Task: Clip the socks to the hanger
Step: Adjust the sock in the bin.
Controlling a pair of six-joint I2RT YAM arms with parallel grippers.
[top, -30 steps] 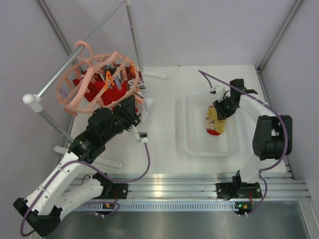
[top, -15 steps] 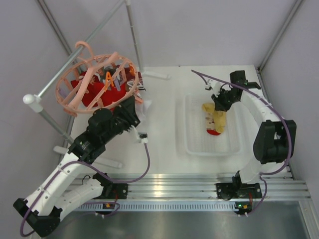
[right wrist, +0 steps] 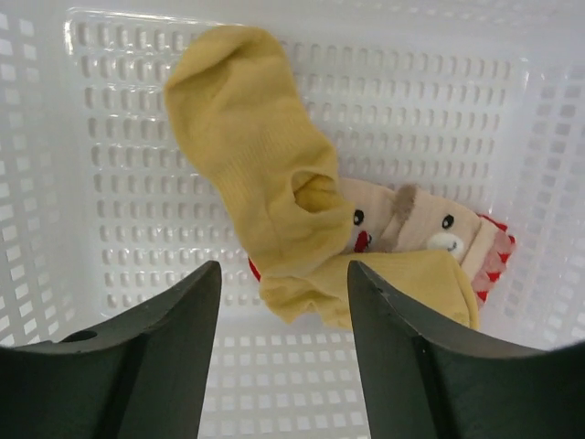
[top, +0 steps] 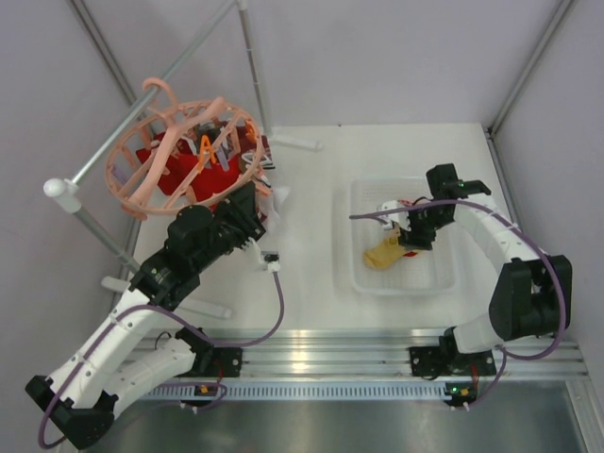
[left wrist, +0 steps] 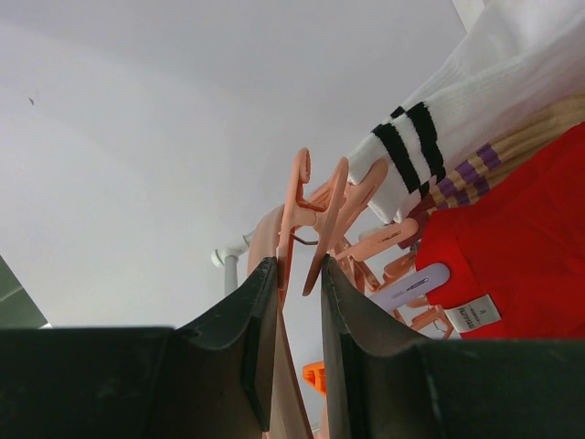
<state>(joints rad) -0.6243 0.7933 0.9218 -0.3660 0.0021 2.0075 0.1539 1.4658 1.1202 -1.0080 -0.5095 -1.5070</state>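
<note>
The yellow sock point(right wrist: 256, 155) is soft, matt knitted cloth with a fine, even texture, and the patterned sock point(right wrist: 430, 233) looks like the same kind of knit. The basket point(right wrist: 439, 91) is white perforated plastic, smooth with a faint sheen. The right gripper point(right wrist: 283, 270) has fingers point(right wrist: 155, 347) of matt black plastic. The hanger point(left wrist: 294, 206) is smooth, slightly glossy peach plastic. The striped sock point(left wrist: 457, 119) is ribbed white cloth, the red sock point(left wrist: 521, 238) a flat matt knit. The rail point(top: 193, 49) is dull grey metal.
</note>
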